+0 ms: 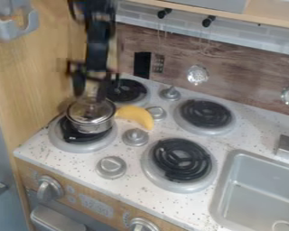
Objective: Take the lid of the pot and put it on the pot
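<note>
My gripper (90,92) hangs at the upper left, directly above the small silver pot (91,125). The pot stands upright on the front left black coil burner, toward its back edge. At the pot's top is a round, see-through lid (90,109) with a metal rim, just below the gripper. Whether the lid is held or rests fully on the pot's rim, I cannot tell.
A yellow banana (137,115) lies close to the pot's right side. Metal knobs (111,167) stand between the burners. Two more coil burners (182,159) are to the right, beside the grey sink (264,185). A wooden wall (32,85) rises at the left.
</note>
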Motion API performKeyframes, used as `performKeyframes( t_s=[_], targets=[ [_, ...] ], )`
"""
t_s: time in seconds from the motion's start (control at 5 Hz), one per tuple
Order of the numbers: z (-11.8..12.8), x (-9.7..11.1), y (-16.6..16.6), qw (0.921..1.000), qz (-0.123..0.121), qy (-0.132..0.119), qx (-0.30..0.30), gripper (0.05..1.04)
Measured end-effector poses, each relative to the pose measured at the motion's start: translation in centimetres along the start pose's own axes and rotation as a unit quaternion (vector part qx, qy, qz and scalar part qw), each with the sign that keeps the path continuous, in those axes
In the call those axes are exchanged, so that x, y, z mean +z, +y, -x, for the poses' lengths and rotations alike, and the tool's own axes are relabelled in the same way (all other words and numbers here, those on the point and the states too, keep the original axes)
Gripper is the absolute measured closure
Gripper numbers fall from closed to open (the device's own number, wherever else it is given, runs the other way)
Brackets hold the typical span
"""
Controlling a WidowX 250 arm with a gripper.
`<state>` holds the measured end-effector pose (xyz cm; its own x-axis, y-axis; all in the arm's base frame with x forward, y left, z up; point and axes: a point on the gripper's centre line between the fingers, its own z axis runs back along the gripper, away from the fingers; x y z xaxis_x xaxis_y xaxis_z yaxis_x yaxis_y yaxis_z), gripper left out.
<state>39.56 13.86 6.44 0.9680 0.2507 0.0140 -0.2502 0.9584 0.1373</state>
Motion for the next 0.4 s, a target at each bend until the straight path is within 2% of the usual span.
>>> performKeyframes(
  t_s=[0.2,0.4],
  targets=[
    [-0.11,3.81,-0.15,0.999,0.002,-0.044,-0.006,0.06],
    [0.86,3.69,-0.74,0.9991,0.011,-0.033,-0.024,0.079]
  ],
)
